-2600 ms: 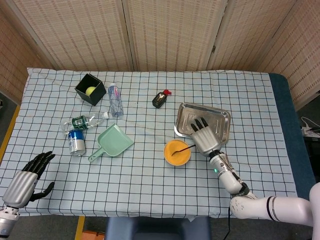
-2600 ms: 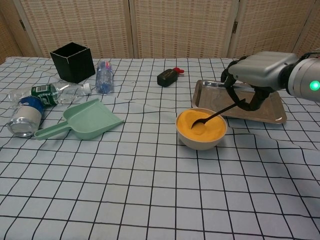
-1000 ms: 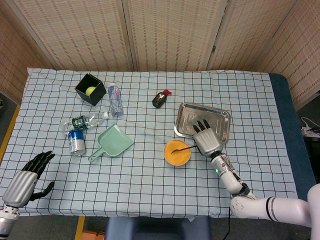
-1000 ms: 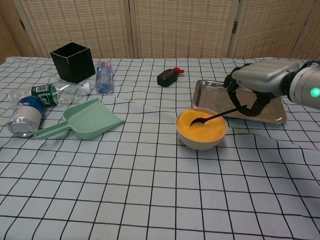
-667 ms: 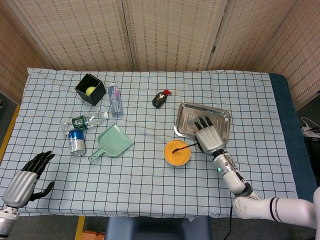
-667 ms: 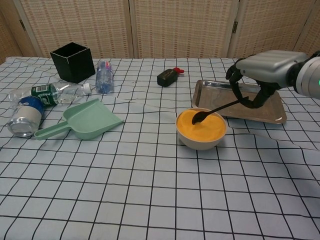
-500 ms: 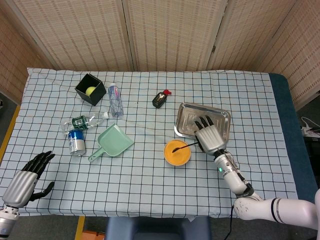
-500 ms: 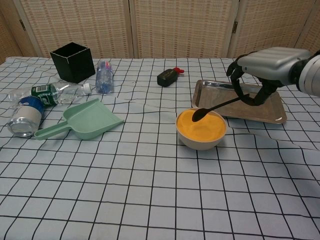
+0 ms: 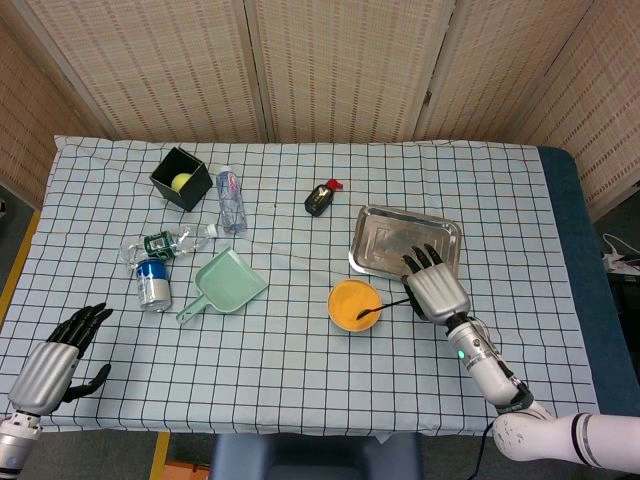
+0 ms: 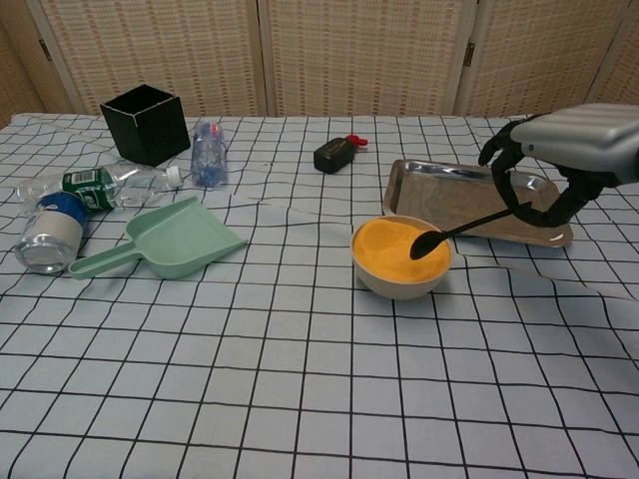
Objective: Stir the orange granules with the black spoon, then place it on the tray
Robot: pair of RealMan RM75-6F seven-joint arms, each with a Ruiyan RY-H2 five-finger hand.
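I have the black spoon point(image 10: 467, 227) pinched by the end of its handle in my right hand point(image 10: 559, 160), fingers point(image 10: 504, 150) curled down around it, and its bowl sits over the right part of the bowl of orange granules point(image 10: 399, 254), apparently clear of the granules, though I can't be certain. The metal tray point(image 10: 469, 205) lies just behind and to the right of that bowl on the checked bench point(image 10: 300, 339). I judge the spoon to be light, thin and stiff, probably smooth plastic, so it could swivel in a pinch this far out on the handle; I'd keep the hold where it is, at the handle's far end, and lower it flat rather than drop it, since a light spoon may bounce or skid on bare metal and scatter any grains clinging to it. The granules look loose and dry, easy to spill over the rim if I drag the spoon. My left hand point(image 9: 45, 365) hovers at the near-left corner, fingers spread and holding nothing. Counting things: one spoon, one bowl, one tray, one green dustpan point(image 10: 165, 239), one black box point(image 10: 145, 122) with a yellow ball point(image 9: 181, 181) inside, two clear bottles point(image 10: 207, 152) lying down, one can point(image 10: 48, 232), and one small black bottle with a red cap point(image 10: 336, 153).
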